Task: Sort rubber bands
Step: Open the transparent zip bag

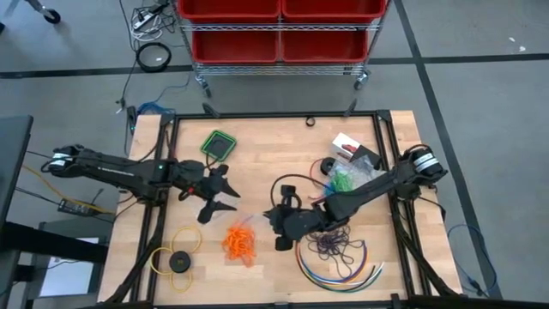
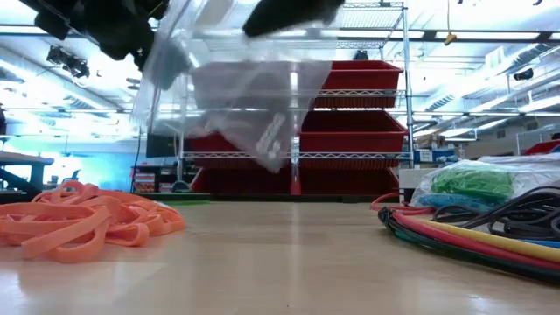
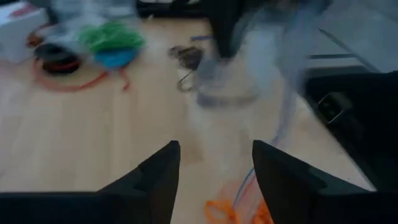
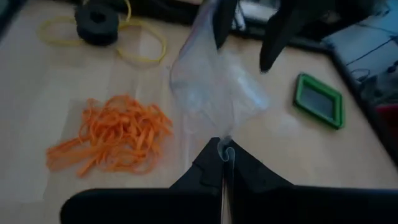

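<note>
Orange rubber bands (image 1: pixel 240 243) lie in a loose heap (image 4: pixel 112 140) near the table's front middle. Green rubber bands (image 1: pixel 343 180) and blue ones (image 3: pixel 115 57) lie at the right; a dark purple bunch (image 1: pixel 334 249) lies inside the curved cables. A clear plastic bag (image 4: pixel 211 87) (image 2: pixel 245 96) hangs above the table between the grippers. My right gripper (image 4: pixel 224 152) is shut on it. My left gripper (image 3: pixel 214 180) is open at the bag's other end (image 1: pixel 225 193). My right gripper pinches an edge of the clear bag (image 4: pixel 225 144) between its two fingers, coming slanting down from the table's right. The bag spreads away from the fingers, lifted clear of the table and slack. My left gripper's fingers (image 4: pixel 221 18) stand by the bag's far edge; whether they touch it I cannot tell.
A yellow ring with a black disc (image 1: pixel 176 257) lies front left. A green-rimmed square tray (image 1: pixel 219 143) sits at the far left, a white box (image 1: pixel 347 146) at the far right. Coloured cables (image 1: pixel 343 266) curve front right. Black frame rails (image 1: pixel 382 172) edge the table.
</note>
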Tool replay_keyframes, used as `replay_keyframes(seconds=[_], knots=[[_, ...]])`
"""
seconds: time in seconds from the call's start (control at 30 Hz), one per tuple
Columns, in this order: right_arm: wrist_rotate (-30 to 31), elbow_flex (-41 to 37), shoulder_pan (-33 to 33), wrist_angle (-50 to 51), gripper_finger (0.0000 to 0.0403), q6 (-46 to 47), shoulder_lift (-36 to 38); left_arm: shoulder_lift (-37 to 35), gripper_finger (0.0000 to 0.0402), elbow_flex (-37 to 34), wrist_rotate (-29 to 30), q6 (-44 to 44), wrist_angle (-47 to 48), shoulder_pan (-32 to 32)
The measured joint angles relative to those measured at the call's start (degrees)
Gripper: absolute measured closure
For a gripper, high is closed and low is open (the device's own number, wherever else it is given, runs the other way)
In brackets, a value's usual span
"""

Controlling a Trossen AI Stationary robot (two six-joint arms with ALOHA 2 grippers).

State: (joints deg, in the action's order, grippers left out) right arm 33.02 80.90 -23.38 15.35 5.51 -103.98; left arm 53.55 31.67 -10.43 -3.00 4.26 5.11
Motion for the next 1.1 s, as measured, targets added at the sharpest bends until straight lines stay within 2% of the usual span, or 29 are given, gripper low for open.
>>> replay_keyframes(seconds=[0.27,0.43,0.67,0.77,0.93,1.1], knots=[[3.6,0.0,-2.0,0.5,0.0403,0.3,5.6,-3.3,0.0193,-0.5,2.8,2.5,0.3,-0.1],[6.7,0.0,-3.6,0.4,0.0403,0.5,7.4,-5.0,0.0193,-8.7,3.1,2.5,-16.0,-0.1],[9.6,0.0,-5.0,1.4,0.0403,0.1,9.6,-4.5,0.0193,-24.1,4.1,-2.1,-46.7,-0.1],[10.9,0.0,-5.0,1.4,0.0403,-1.0,10.8,-4.5,0.0193,-28.2,4.4,-4.4,-55.1,-0.1],[10.9,0.0,-4.6,-0.8,0.0403,-2.8,12.4,-4.4,0.0193,-29.4,2.0,-5.6,-59.1,0.3],[10.1,0.0,-3.5,-5.0,0.0403,-5.6,12.4,-4.4,0.0193,-26.5,3.9,0.2,-59.3,3.4]])
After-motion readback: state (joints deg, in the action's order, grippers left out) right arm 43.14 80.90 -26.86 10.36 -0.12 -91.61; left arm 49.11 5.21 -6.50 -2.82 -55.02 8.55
